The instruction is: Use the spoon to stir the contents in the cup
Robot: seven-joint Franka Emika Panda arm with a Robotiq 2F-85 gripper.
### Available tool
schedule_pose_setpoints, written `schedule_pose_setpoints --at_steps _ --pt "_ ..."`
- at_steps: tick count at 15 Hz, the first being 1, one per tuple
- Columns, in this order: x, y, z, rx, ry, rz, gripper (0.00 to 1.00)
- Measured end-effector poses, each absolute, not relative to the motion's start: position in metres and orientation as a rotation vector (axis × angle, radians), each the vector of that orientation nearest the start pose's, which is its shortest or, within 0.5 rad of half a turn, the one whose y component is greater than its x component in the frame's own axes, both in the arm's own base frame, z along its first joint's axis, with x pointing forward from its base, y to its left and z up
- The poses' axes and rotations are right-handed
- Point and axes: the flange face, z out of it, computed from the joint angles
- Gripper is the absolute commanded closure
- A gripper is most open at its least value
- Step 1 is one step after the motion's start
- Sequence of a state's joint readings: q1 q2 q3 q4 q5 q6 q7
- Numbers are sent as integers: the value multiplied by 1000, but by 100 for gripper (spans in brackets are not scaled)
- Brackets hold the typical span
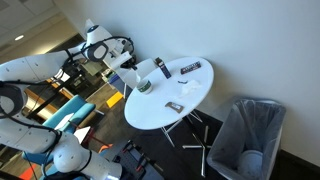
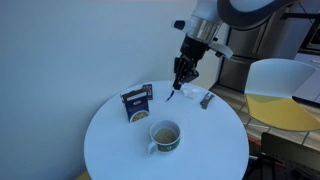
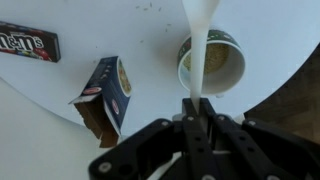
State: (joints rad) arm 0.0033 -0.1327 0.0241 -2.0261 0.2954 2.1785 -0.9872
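**Sam:** What is the gripper (image 3: 197, 108) doing?

**Mia:** It is squeezing tight on a white spoon (image 3: 198, 50). In the wrist view the spoon is sticking out toward 12 o'clock.

**Sam:** Where is the cup (image 3: 225, 62) sitting?

**Mia:** It is sitting on the round white table (image 3: 120, 30), at 1 o'clock from the gripper. The spoon is crossing in front of it there. In an exterior view the gripper (image 2: 181, 80) is hanging above the table. The cup (image 2: 165, 135) is standing apart from it, at 6 o'clock.

**Sam:** What is sitting near the cup?

**Mia:** In the wrist view a blue box (image 3: 108, 95) is sitting at 8 o'clock from it. A dark candy packet (image 3: 28, 42) is lying at 9 o'clock, well apart.

**Sam:** Is anything standing off the table?

**Mia:** In an exterior view a grey bin (image 1: 250, 135) is standing on the floor, at 4 o'clock from the table.
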Motion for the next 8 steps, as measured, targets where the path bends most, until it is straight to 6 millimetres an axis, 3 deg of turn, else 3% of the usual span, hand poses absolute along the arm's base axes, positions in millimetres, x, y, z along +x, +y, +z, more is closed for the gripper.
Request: schedule_pose_setpoints --at_steps 3,7,8 --pt "536 9 531 -2524 -1368 -664 97" --pt "531 -17 506 -2272 -1472 -760 97" --pt "529 -22 497 -2204 -1489 -777 90"
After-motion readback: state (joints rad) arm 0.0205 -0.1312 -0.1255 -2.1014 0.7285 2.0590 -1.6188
